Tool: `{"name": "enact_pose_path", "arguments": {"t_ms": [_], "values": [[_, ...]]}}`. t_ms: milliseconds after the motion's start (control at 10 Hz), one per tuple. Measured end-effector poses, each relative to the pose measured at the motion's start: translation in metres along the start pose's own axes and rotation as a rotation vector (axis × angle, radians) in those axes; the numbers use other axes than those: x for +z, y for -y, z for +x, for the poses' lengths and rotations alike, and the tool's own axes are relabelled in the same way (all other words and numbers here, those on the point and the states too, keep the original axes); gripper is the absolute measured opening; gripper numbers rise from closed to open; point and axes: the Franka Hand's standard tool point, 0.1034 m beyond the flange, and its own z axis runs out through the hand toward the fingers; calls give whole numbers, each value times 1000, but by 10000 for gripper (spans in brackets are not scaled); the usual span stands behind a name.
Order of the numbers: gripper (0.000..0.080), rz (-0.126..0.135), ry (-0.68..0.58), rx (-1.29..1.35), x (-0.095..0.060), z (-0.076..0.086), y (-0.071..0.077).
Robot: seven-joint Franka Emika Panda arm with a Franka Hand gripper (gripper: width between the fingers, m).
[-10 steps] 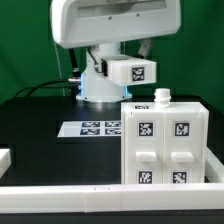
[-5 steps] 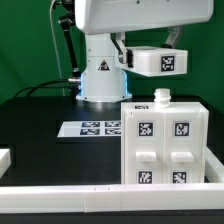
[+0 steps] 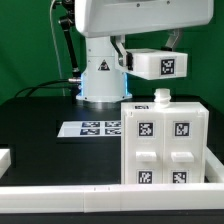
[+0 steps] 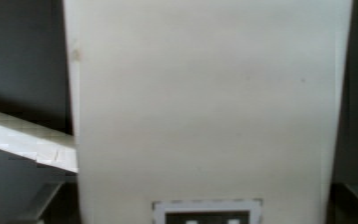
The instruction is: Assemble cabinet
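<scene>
Holding: gripper is clamping a white tagged block w/ jaws set fairly wide across it; block is hanging level in the air under the arm, tag facing the exterior cam.
Cabinet pos: cabinet is standing upright on the black table, at the exterior view's right, just behind the front white rail.
Cabinet vs hand: cabinet is sitting below the gripper, apart from it; a clear gap is showing btw the held block's underside and the cabinet top.
Top peg: small white peg is sticking up from the cabinet top, roughly under the held block, not touching it.
Cabinet face: four tags are showing, two up, two down, w/ two plain raised blocks btw them.
Wrist view: a white panel is filling most of the frame, close up, one tag partly cut off at the frame edge; fingers are showing at lower left and lower right; cannot tell whose face it is.
Marker board: marker board is lying flat btw robot base and cabinet; its end is running behind the cabinet's edge.
Open room: bare black table is stretching toward the exterior view's left of the cabinet.
Edges: front rail is bounding the near side; a small white piece is lying at the far left edge of the exterior view.
</scene>
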Motion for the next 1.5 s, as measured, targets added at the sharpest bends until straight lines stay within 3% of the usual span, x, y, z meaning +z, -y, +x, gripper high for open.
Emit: {"name": "enact_pose_path", "arguments": {"t_ms": [300,800,1500], "values": [[560,1,-1,6,7,16,1],[560,-1,-4,-4,14,24,7],[560,-4,-12,-29,24,32,4]]}}
